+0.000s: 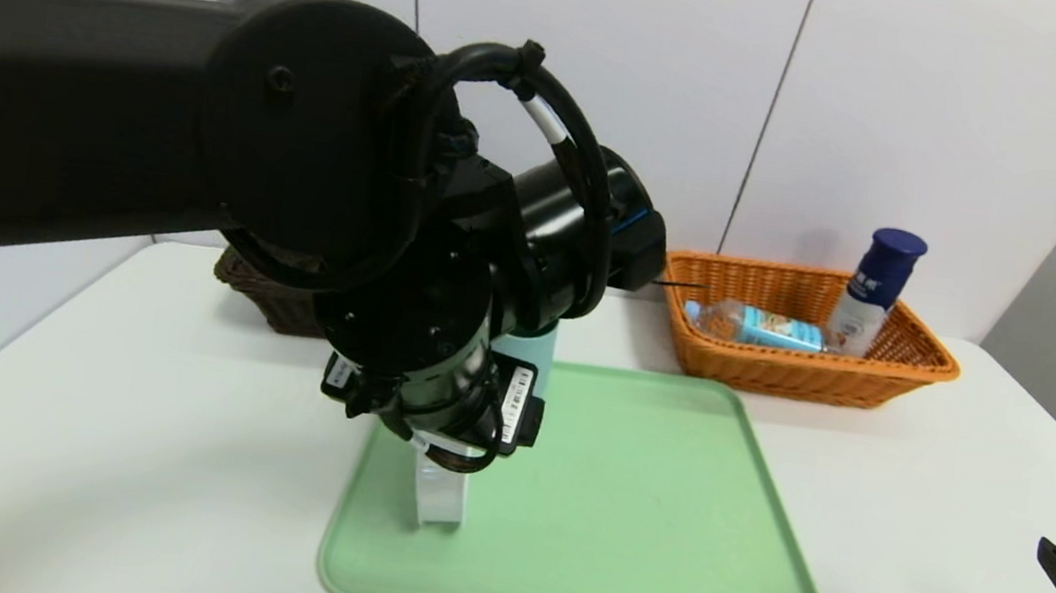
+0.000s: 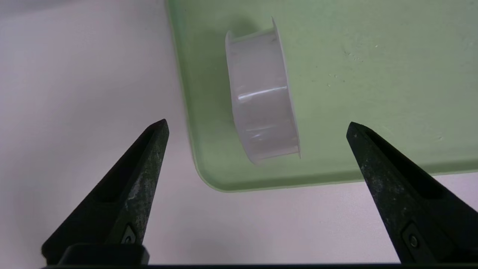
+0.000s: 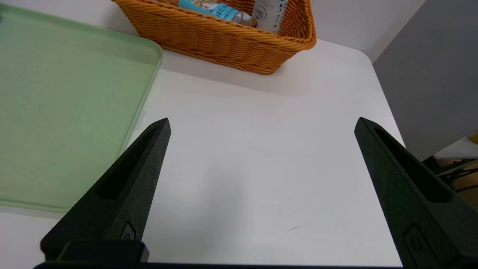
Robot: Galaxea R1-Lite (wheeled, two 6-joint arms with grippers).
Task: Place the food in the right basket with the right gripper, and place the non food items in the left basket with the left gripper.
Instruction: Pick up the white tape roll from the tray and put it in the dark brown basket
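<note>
Near the lower-left corner of the green tray (image 1: 662,515), centre-low in the head view, the round white plastic case (image 2: 261,101) stands on its edge. The left gripper (image 2: 257,149) hangs over it with jaws spread wide and nothing between them. In the left wrist view the case sits between the two black fingers (image 2: 145,164) but farther off, not touched.

Both drink bottles already lie in the orange wicker basket (image 1: 912,369) at upper right: clear water bottle (image 1: 756,325) on its side, white bottle with navy cap (image 1: 876,289) leaning on the rim. The dark brown wicker basket (image 1: 261,294) shows only as a corner at centre-left, behind the left arm. A teal-grey cup (image 1: 527,342) is partly visible just behind the wrist, on the tray. The slim small bottle is not visible.

The right gripper (image 3: 261,149) is parked low right over bare table, jaws spread, empty.

Risks, as judged:
- Case on edge may roll or tip if one finger touches first.
- Smooth curved plastic could squirt out of a pinch across the rim.
- Wrist is close to the cup; a swing toward the brown basket might knock it.

Surface: white table (image 1: 911,545) with rounded corners, tray lip raised. Room: white panelled wall behind, grey panel at far right.
</note>
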